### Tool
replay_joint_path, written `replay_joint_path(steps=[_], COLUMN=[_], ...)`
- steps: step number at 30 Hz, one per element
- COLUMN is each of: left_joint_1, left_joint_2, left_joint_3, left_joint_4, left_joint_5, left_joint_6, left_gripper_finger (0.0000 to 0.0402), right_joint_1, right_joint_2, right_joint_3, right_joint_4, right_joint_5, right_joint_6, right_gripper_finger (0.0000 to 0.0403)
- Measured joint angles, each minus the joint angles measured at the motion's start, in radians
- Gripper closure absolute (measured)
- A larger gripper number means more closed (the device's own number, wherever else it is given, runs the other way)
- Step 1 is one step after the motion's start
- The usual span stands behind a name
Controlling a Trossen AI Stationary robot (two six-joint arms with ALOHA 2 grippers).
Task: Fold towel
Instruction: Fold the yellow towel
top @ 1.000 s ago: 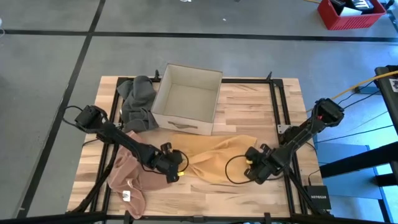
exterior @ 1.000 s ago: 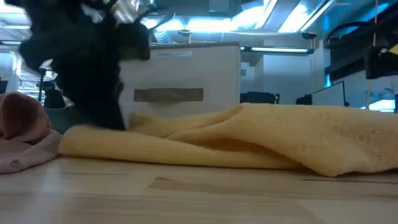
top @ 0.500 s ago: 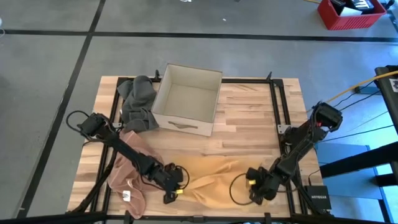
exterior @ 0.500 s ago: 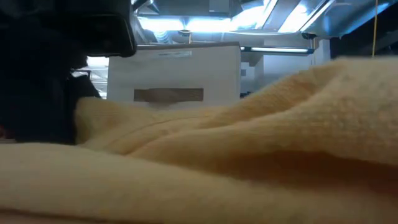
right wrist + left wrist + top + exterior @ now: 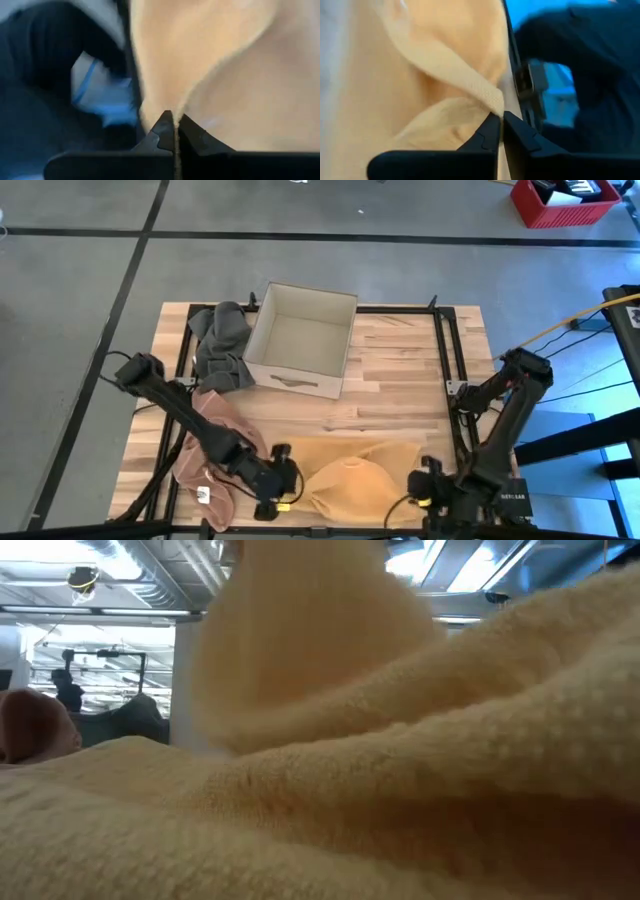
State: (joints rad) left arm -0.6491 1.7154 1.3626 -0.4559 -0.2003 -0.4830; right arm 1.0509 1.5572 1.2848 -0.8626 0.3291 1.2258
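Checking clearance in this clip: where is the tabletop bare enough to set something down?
Bare wood lies right of the box, out to the table edge, and between box and yellow towel. The left side is crowded with the grey cloth and pink cloth; the front edge holds both claws.

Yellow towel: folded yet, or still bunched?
Bunched, not neatly folded. In the high view the yellow towel hangs partly lifted near the table's front edge, pinched by the left end effector and right end effector.

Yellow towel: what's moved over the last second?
Both grippers, left and right, stayed shut on the yellow towel and lifted it while moving it toward the table's near edge. The box, grey cloth and pink cloth stayed put.
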Motion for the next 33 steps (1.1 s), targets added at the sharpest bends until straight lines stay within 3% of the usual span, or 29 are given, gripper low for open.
replay_joint_path(steps=[5, 10, 12, 15, 20, 28, 33], left_joint_1=[-0.017, 0.011, 0.035, 0.080, 0.163, 0.241, 0.238], left_joint_2=[-0.100, -0.204, -0.247, -0.305, -0.377, -0.423, -0.422], left_joint_3=[0.166, 0.235, 0.239, 0.238, 0.238, 0.238, 0.235], left_joint_4=[-0.182, -0.189, -0.181, -0.192, -0.183, 0.000, 0.041], left_joint_5=[-0.335, -0.620, -0.697, -0.805, -0.947, -0.951, -0.888], left_joint_6=[0.171, 0.369, 0.430, 0.507, 0.682, 0.858, 0.863], left_gripper_finger=[0.0398, 0.0398, 0.0398, 0.0398, 0.0398, 0.0398, 0.0398], right_joint_1=[0.004, -0.014, -0.036, -0.074, -0.165, -0.261, -0.260], right_joint_2=[-0.007, -0.019, -0.047, -0.107, -0.181, -0.263, -0.277], right_joint_3=[0.292, 0.492, 0.530, 0.557, 0.573, 0.573, 0.573], right_joint_4=[-0.367, -0.694, -0.692, -0.651, -0.693, -0.680, -0.679], right_joint_5=[0.421, 0.813, 0.912, 0.989, 1.050, 1.062, 1.043], right_joint_6=[-0.127, -0.169, -0.246, -0.417, -0.543, -0.735, -0.762], right_gripper_finger=[0.0400, 0.0400, 0.0400, 0.0400, 0.0400, 0.0400, 0.0400])
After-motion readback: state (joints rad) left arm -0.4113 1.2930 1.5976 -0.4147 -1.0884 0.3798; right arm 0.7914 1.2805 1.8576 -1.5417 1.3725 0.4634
